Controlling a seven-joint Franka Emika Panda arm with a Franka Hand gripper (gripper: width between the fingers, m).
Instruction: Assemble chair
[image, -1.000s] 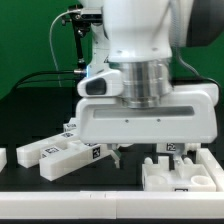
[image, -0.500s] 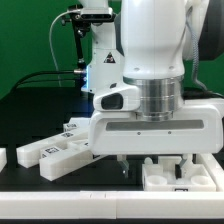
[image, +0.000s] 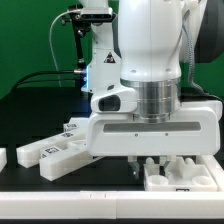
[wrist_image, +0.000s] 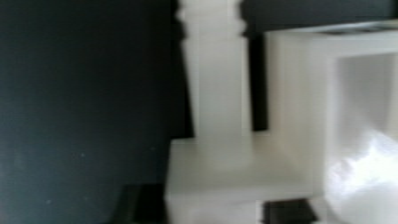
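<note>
My gripper (wrist_image: 217, 208) hangs low over the black table. In the wrist view its two dark fingertips (wrist_image: 153, 204) stand against both sides of a white chair part (wrist_image: 214, 150), with no gap showing. That part is a narrow upright post joined to a wider white block. In the exterior view the big white hand hides most of the gripper (image: 139, 169); only two thin dark fingers show beneath it. One sits at the left edge of a white knobbed chair part (image: 185, 176). Several long white chair pieces (image: 58, 153) lie at the exterior view's left.
A white bar (image: 100, 205) runs along the table's near edge. A small white piece (image: 3, 158) lies at the exterior view's far left. Black cables and a stand (image: 80, 40) rise behind the arm before a green backdrop.
The hand moved toward the exterior view's right and slightly down over the knobbed part. In the last half second the hand stayed put, while the left finger shifted right.
</note>
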